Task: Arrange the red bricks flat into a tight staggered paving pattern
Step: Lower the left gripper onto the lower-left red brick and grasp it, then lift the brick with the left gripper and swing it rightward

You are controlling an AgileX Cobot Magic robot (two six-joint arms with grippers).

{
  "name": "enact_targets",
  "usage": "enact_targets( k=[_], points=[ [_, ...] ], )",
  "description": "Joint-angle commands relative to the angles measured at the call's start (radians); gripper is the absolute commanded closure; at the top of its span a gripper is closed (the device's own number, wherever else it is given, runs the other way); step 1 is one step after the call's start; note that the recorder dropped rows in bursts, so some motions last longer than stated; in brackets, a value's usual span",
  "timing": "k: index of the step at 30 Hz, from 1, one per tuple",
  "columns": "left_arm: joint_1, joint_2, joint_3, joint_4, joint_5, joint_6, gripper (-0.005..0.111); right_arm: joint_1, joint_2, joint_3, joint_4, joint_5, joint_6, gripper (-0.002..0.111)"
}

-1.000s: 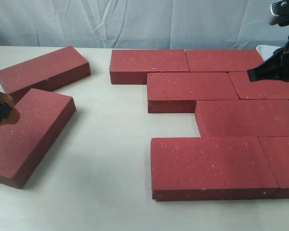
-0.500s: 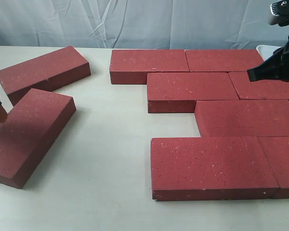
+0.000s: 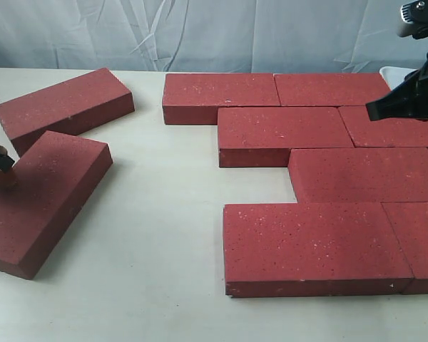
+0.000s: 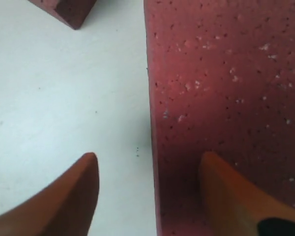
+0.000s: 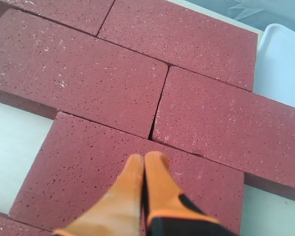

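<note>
The left gripper [image 4: 148,157] stands spread, the edge of a loose red brick [image 4: 226,73] between its jaws, while the right gripper [image 5: 145,158] hangs pressed together above the paved bricks [image 5: 88,78].

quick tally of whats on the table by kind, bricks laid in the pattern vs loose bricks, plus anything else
red bricks in the paved block: 7
loose red bricks on the left: 2
white tray at the far right edge: 1
total: 10 things, 9 of them bricks
</note>
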Motion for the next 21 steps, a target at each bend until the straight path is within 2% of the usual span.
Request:
enact_targets(
  k=[1, 2, 4, 5, 7, 8, 14, 21],
  points=[
    [0.002, 0.056, -0.008, -0.030, -0.004, 0.026, 0.054, -0.004, -0.007, 0.002, 0.001, -0.010, 0.000, 0.109],
    [0.002, 0.066, -0.008, -0.045, -0.004, 0.033, 0.056, -0.004, -0.007, 0.002, 0.001, -0.010, 0.000, 0.109],
    [0.002, 0.080, -0.008, -0.077, -0.004, 0.055, 0.069, -0.004, -0.007, 0.002, 0.001, -0.010, 0.000, 0.109],
    [0.002, 0.086, -0.008, -0.099, 0.006, 0.068, 0.083, -0.004, -0.007, 0.002, 0.001, -0.010, 0.000, 0.109],
    [0.002, 0.093, -0.008, -0.122, 0.028, 0.097, 0.103, -0.004, -0.007, 0.002, 0.001, -0.010, 0.000, 0.109],
    [0.002, 0.093, -0.008, -0.133, 0.041, 0.108, 0.106, -0.004, -0.007, 0.002, 0.001, -0.010, 0.000, 0.109],
    [0.002, 0.077, -0.021, -0.217, 0.130, 0.104, 0.106, -0.004, -0.007, 0.002, 0.001, -0.010, 0.000, 0.109],
    [0.002, -0.064, -0.052, -0.333, 0.303, 0.107, 0.106, -0.004, -0.007, 0.002, 0.004, -0.012, 0.000, 0.109]
  ],
)
